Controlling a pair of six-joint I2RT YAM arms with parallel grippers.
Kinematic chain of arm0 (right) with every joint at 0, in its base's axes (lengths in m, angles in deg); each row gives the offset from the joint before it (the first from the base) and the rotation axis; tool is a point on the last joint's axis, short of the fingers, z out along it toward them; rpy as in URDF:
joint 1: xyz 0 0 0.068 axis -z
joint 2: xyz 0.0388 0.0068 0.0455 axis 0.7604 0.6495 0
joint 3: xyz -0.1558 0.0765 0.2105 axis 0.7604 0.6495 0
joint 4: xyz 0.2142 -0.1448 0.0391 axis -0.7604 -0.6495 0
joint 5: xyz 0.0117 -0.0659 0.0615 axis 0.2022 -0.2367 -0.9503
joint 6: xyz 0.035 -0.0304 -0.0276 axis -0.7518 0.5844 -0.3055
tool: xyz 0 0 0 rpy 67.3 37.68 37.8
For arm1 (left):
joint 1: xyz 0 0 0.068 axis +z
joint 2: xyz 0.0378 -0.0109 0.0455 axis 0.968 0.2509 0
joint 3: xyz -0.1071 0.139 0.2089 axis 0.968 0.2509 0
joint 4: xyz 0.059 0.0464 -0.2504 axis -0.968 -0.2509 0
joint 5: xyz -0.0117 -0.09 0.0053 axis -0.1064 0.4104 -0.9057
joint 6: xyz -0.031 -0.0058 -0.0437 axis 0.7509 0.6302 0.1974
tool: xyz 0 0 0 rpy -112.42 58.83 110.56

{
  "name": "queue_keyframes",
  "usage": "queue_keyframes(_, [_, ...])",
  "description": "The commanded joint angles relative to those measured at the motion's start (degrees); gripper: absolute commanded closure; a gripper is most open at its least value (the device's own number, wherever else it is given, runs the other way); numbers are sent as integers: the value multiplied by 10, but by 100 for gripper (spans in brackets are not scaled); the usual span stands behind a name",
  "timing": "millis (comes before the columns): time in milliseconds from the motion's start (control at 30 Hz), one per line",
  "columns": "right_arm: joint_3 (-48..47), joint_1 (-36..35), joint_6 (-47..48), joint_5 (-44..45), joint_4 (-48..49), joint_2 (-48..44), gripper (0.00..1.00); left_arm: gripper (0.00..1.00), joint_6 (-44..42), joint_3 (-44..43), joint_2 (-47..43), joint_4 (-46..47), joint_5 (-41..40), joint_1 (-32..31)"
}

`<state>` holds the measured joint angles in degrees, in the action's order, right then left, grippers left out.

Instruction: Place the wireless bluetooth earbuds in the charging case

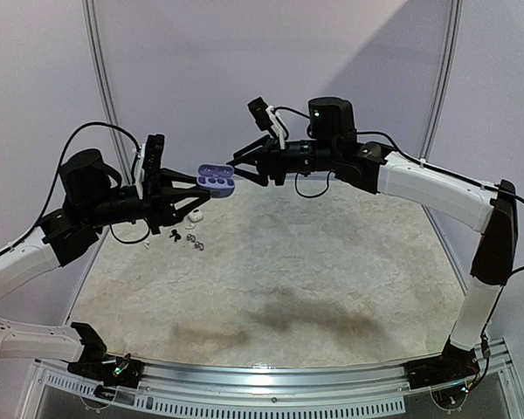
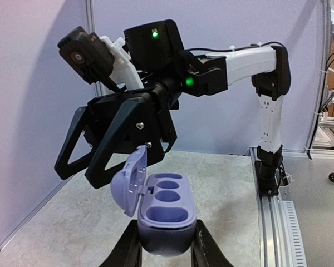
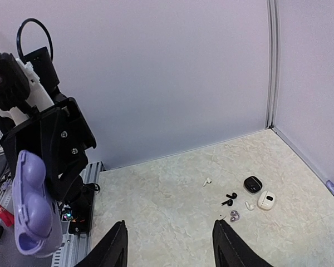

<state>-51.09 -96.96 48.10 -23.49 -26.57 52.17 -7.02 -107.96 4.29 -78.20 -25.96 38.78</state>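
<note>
My left gripper (image 1: 203, 185) is shut on an open lilac charging case (image 1: 217, 180) and holds it high above the table. In the left wrist view the case (image 2: 168, 214) sits between my fingers, its lid (image 2: 130, 181) hinged open to the left and its wells empty. My right gripper (image 1: 242, 168) is open and empty, just right of the case; it also shows in the left wrist view (image 2: 108, 146). In the right wrist view the right gripper (image 3: 170, 245) hangs open over the table. The earbuds lie there: white (image 3: 207, 181), black (image 3: 229, 198), white (image 3: 249, 206), silvery (image 3: 233, 216).
A black case (image 3: 252, 184) and a white case (image 3: 266, 199) lie by the buds near the back left corner of the table, the white case (image 1: 195, 212) under my left gripper. Wall panels close the back and sides. A metal rail (image 1: 271, 384) runs along the near edge.
</note>
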Motion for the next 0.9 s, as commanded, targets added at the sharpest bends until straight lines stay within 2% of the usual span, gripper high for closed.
queue_keyframes(0, [24,15,-3,15,-11,-41,46,100,47,12,-13,40,-13,12])
queue_keyframes(133, [60,18,1,-6,21,-64,41,100,77,8,-14,62,-20,18])
queue_keyframes(367, [151,8,-44,-100,233,-97,35,100,137,2,-11,113,-25,28])
queue_keyframes(467, [142,-2,-68,-119,266,-86,35,100,140,3,-10,123,-17,28])
queue_keyframes(600, [115,-11,-107,-138,298,-54,38,100,139,4,-9,136,-2,27])
queue_keyframes(700, [96,-18,-142,-157,323,-27,45,100,139,3,-9,139,-1,27])
queue_keyframes(867, [66,-27,-144,-165,304,-1,48,100,138,2,-6,153,2,26])
